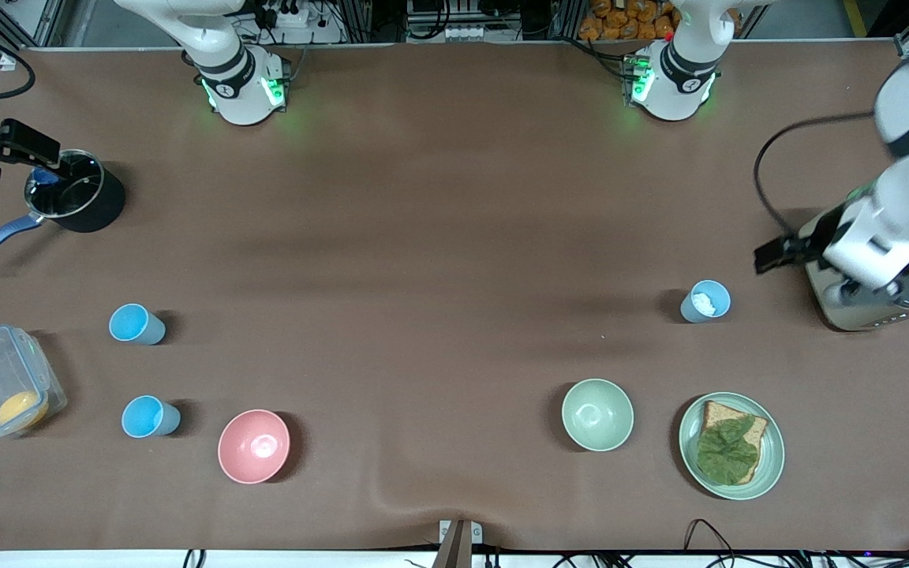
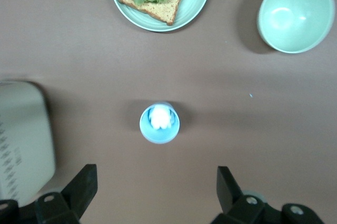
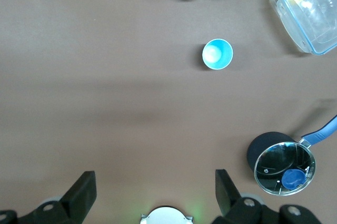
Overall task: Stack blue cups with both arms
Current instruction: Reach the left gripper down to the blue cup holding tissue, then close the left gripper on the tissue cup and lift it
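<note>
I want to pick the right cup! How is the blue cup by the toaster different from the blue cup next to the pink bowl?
The cup by the toaster holds something white; the cup beside the pink bowl looks empty. The first is duller grey-blue, the second brighter sky-blue. The first stands at the left arm's end of the table, the second at the right arm's end. Both stand upright, untouched.
</note>
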### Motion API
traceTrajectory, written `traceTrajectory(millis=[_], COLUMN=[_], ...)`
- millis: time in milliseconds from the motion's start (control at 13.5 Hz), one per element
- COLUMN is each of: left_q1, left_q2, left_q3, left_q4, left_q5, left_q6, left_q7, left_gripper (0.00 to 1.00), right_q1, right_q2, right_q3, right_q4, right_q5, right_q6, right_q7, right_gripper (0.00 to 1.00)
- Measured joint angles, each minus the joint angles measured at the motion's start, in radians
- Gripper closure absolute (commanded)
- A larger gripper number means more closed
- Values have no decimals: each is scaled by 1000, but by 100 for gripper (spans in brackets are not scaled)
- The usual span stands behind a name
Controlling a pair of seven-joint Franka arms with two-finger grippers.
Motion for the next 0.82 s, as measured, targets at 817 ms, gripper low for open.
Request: traceTrajectory(millis=[817], left_q1=[85], left_q2=[203], left_q3=[4], left_q4=[-256], left_q5=[10], left_q6=[376], left_q7=[19], left_gripper=[0], right_q1=[0], right_q2=[1], right_q3=[0], right_q4=[-2], right_q5=[0], right_q6=[0], right_q7=[0], right_gripper=[0])
